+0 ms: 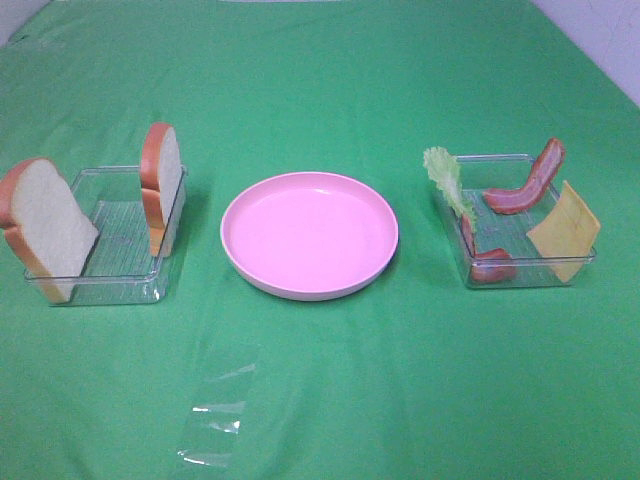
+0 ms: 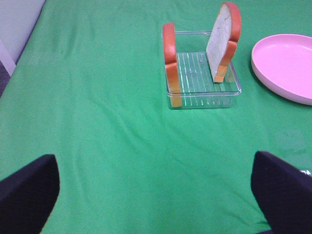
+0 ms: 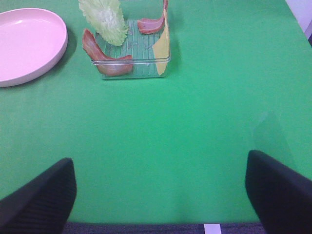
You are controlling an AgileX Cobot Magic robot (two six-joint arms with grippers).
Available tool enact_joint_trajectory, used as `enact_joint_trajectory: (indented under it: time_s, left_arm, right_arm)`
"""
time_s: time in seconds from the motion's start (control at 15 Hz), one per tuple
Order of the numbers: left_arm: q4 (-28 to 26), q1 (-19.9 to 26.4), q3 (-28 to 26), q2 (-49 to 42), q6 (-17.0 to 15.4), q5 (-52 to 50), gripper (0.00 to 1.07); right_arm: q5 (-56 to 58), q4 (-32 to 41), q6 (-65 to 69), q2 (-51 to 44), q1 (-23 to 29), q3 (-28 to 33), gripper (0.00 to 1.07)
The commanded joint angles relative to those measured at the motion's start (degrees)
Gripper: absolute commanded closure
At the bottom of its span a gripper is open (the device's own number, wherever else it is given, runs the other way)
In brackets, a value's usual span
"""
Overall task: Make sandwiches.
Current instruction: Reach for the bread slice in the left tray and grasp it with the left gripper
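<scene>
our left gripper [image 2: 155,190] and right gripper [image 3: 158,191] gaped empty; two bread slices [image 1: 45,225] stood in the tray [image 1: 120,290] by the table's [image 1: 320,60] left edge.

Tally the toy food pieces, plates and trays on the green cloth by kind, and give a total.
White toy bread slices with orange-brown crust: 2
Pale green toy lettuce leaf: 1
Reddish-brown toy bacon strips: 2
Yellow-orange toy cheese square: 1
Round pink plate: 1
Clear plastic rectangular trays: 2
Total: 9
</scene>
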Motion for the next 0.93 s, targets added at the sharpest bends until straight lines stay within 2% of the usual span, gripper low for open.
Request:
enact_joint_trajectory:
  time_s: [0.07, 0.67, 0.8, 0.87, 0.93]
  left_arm:
    - [-0.17, -0.29, 0.11, -0.17, 0.17, -0.29, 0.04]
    - [0.0, -0.29, 0.11, 0.63, 0.17, -0.23, 0.04]
    - [0.11, -0.29, -1.49, 6.25, 0.23, 2.23, 0.04]
    - [0.63, -0.29, -6.13, 17.59, 0.11, 5.84, 0.04]
    - [0.63, -0.29, -9.63, 24.87, 0.11, 7.28, 0.04]
  right_arm:
    - [-0.29, 0.06, -0.52, -1.55, -0.23, 0.17, 0.18]
    - [-0.34, -0.52, -0.74, -1.55, -0.23, 0.17, 0.18]
    - [-0.34, -0.4, -0.74, -1.55, -0.23, 0.17, 0.18]
    - [-0.34, -0.34, -0.74, -1.55, -0.23, 0.17, 0.18]
    - [-0.34, -0.34, -0.74, -1.55, -0.23, 0.17, 0.18]
